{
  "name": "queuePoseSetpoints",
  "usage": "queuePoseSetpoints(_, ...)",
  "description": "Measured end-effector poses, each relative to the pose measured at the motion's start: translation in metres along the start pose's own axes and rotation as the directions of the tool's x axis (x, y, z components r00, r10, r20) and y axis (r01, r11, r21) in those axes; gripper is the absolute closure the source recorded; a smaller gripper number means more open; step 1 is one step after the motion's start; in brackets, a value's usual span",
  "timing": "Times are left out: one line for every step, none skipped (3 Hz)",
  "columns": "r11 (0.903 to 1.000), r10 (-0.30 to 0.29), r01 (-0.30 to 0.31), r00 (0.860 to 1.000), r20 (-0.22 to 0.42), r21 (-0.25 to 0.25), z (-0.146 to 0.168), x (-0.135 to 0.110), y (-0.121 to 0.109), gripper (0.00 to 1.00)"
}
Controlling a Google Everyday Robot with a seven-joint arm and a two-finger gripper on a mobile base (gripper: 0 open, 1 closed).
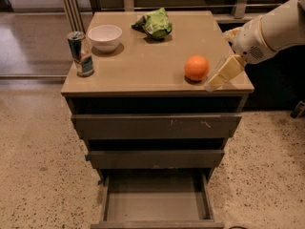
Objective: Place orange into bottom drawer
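The orange [197, 67] sits on the cabinet top [152, 66] near its right front corner. My gripper [222, 74] comes in from the right on a white arm and hangs just right of the orange, close to it but apart. The bottom drawer [155, 205] is pulled out at the foot of the cabinet, and its tray looks empty. The two drawers above it are pushed in.
A white bowl [105, 36] and a drink can [81, 54] stand at the left of the cabinet top. A green snack bag [156, 24] lies at the back middle. Speckled floor surrounds the cabinet. A railing runs behind it.
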State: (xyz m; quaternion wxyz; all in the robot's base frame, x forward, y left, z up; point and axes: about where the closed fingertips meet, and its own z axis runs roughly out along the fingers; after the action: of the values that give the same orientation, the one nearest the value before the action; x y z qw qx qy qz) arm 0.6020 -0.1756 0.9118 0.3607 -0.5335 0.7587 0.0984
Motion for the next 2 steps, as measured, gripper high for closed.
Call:
queuePoseSetpoints(1.0, -0.009, 0.009, 1.0, -0.003, 0.001, 0.0006, -0.0003, 0.0036, 0.0)
queuePoseSetpoints(0.9997, -0.02, 0.02, 1.0, 0.02, 0.015, 0.0081, 0.0018, 0.0073, 0.0)
